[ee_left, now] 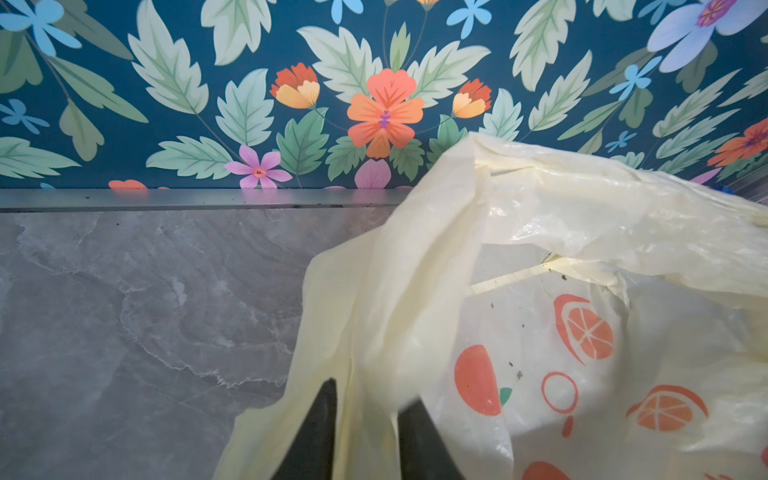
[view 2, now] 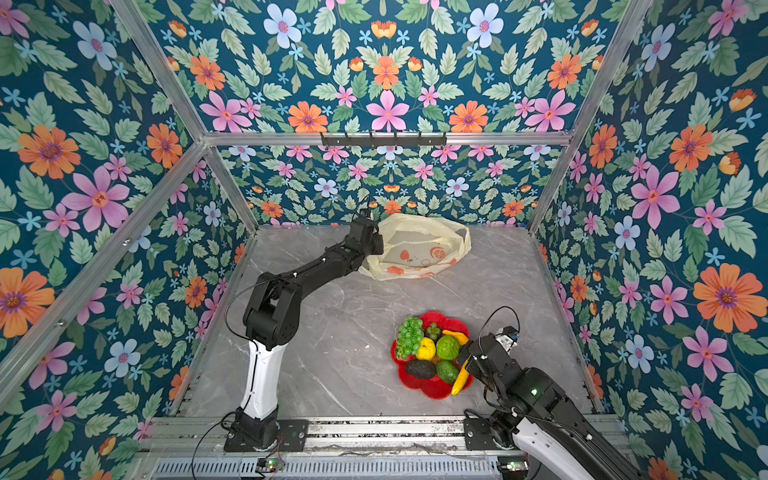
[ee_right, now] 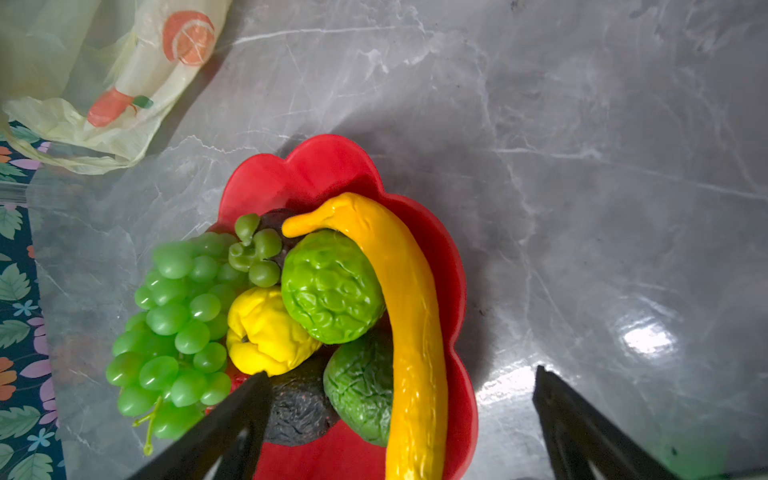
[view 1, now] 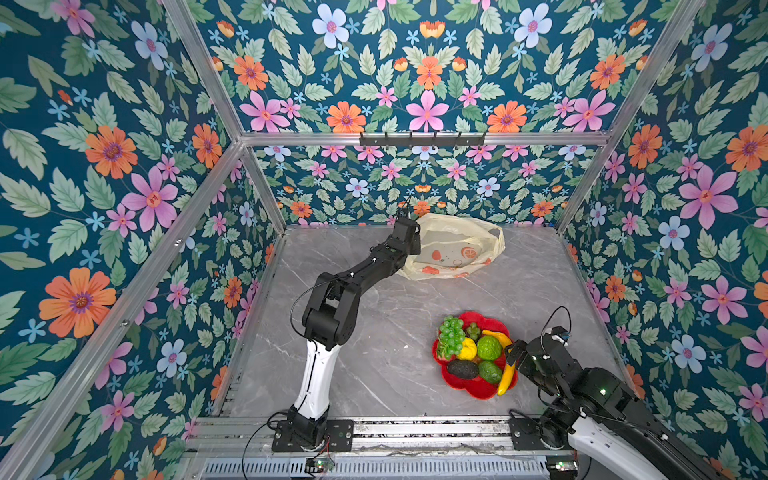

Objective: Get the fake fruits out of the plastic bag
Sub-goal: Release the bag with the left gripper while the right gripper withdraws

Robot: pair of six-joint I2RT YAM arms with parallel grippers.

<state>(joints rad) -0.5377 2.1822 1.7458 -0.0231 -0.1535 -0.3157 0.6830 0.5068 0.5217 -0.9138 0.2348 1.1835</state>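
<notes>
The pale-yellow plastic bag (view 1: 455, 249) (view 2: 419, 249) lies crumpled at the back of the table. My left gripper (ee_left: 372, 390) is at its left edge, jaws apart, with a fold of bag film (ee_left: 374, 332) hanging loosely between the fingers. The fake fruits sit piled on a red flower-shaped plate (view 1: 473, 388) (ee_right: 324, 166): grapes (ee_right: 174, 332), a lemon (ee_right: 266, 332), two green bumpy fruits (ee_right: 332, 286), an avocado (ee_right: 299, 407) and a banana (ee_right: 411, 311). My right gripper (ee_right: 401, 371) hangs wide open just above the plate's right side, over the banana, holding nothing.
The grey marble table (view 1: 374, 332) is walled by floral panels on three sides, with an aluminium rail (ee_left: 187, 199) along the back edge right behind the bag. A black hook rack (view 1: 422, 139) hangs on the back wall.
</notes>
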